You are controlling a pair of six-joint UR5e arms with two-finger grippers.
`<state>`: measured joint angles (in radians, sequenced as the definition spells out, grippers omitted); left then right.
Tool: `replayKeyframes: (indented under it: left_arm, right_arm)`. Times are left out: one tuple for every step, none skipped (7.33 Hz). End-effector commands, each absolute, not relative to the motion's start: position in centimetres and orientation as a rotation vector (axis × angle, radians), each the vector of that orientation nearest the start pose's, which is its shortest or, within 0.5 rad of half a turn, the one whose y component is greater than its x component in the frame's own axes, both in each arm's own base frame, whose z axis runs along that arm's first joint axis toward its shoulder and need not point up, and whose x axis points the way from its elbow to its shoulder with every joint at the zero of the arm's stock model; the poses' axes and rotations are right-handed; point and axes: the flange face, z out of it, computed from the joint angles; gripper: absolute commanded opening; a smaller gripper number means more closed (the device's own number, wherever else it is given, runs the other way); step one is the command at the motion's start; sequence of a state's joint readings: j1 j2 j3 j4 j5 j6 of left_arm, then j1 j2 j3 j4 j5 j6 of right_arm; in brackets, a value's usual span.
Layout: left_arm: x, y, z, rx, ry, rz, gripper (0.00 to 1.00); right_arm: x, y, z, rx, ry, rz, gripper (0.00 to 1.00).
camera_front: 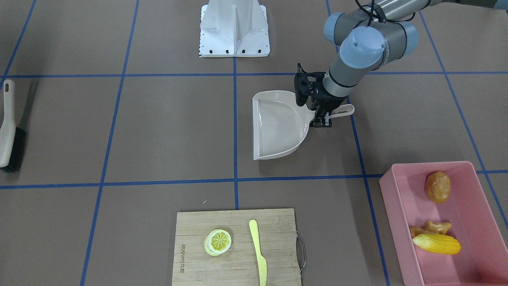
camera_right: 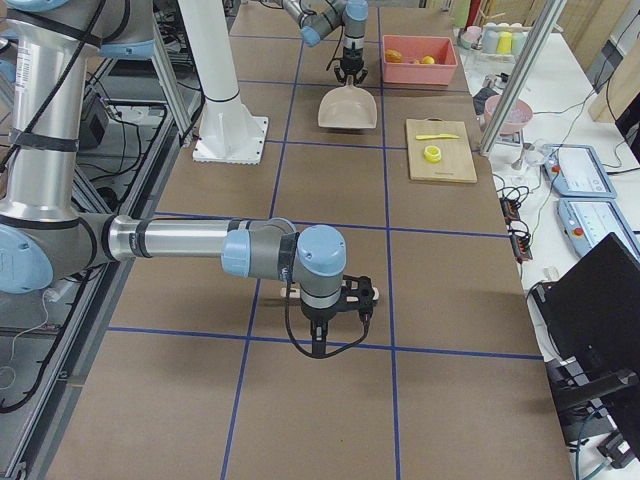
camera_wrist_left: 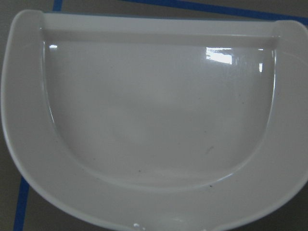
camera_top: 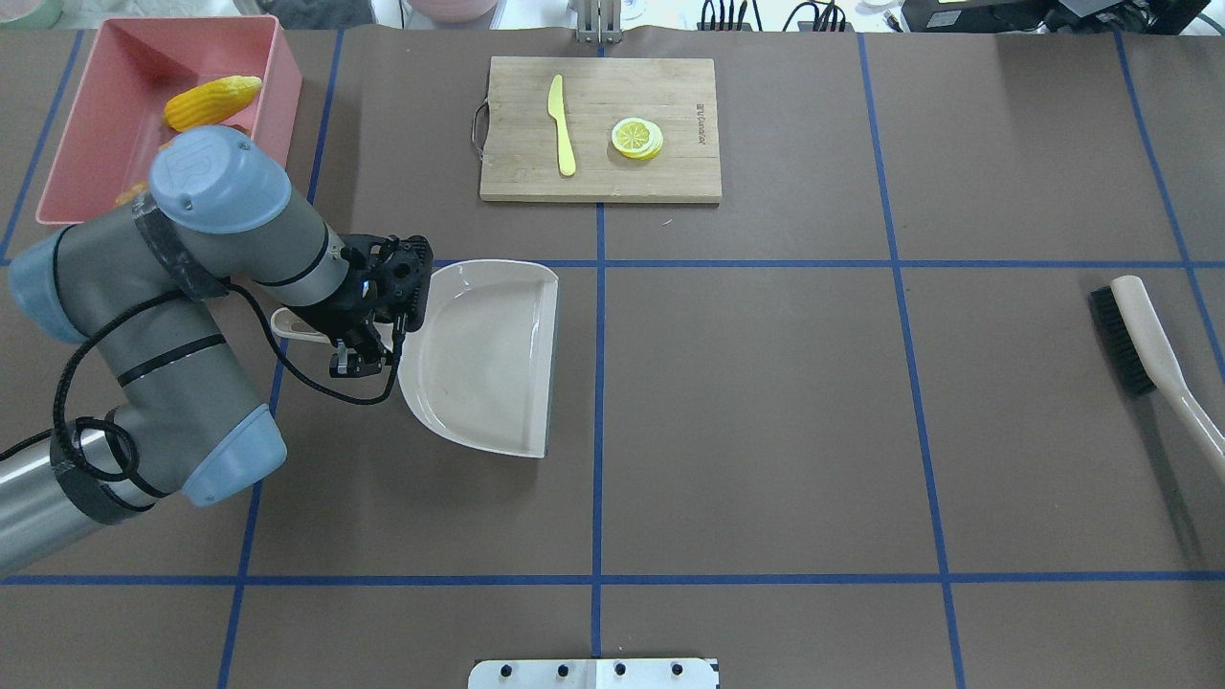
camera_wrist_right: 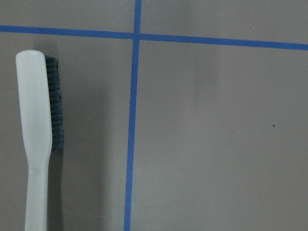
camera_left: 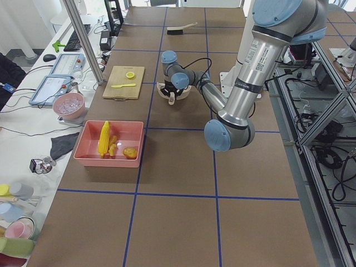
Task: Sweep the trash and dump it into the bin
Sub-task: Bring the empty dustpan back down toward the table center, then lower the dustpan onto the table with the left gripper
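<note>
The left claw (camera_front: 322, 120) grips the handle (camera_front: 343, 112) of the beige plastic dustpan (camera_front: 278, 127), which hangs above the brown tabletop (camera_front: 166, 131). Well apart from the dustpan, on its handle side, the pink rectangular plastic bin (camera_front: 472, 214) holds the yellow corn cob (camera_front: 436, 243), brown oval potato (camera_front: 437, 186) and knobbly tan ginger root (camera_front: 434, 227). Far from the dustpan, the right claw (camera_right: 345, 300) hangs over a beige black-bristled brush (camera_wrist_right: 36, 144); it is fully open.

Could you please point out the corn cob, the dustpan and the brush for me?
corn cob (camera_front: 436, 243): exterior front-facing view, middle of the cob.
dustpan (camera_top: 483, 354): overhead exterior view, bare floor of the pan.
brush (camera_top: 1151, 335): overhead exterior view, beige back of the head.
</note>
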<state>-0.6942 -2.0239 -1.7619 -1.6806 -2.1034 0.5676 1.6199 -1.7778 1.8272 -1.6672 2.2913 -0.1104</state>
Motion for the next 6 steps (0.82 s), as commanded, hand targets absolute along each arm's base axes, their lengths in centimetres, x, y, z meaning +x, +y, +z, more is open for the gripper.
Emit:
replayKeyframes:
  left_arm:
    - [44.3,-47.1,31.4,0.758,0.661,1.702,0.00]
    - [45.0,-47.0,32.4,0.717,0.714,1.700,0.00]
    - [45.0,-47.1,32.1,0.707,0.724,1.678,0.00]
    - [44.9,-47.0,31.8,0.677,0.747,1.602,0.00]
    - [44.8,-47.1,31.5,0.674,0.753,1.577,0.00]
    - [44.6,-47.2,31.3,0.673,0.760,1.549,0.00]
  right_arm:
    - [8.7,-39.6,63.9,0.011,-0.721,-0.041,1.00]
    - [8.7,-39.7,63.9,0.012,-0.721,-0.042,1.00]
    - [8.7,-39.7,63.9,0.012,-0.722,-0.042,1.00]
    - [8.7,-39.7,63.8,0.014,-0.722,-0.044,1.00]
    - [8.7,-39.7,63.8,0.014,-0.722,-0.044,1.00]
    - [8.7,-39.7,63.8,0.014,-0.722,-0.044,1.00]
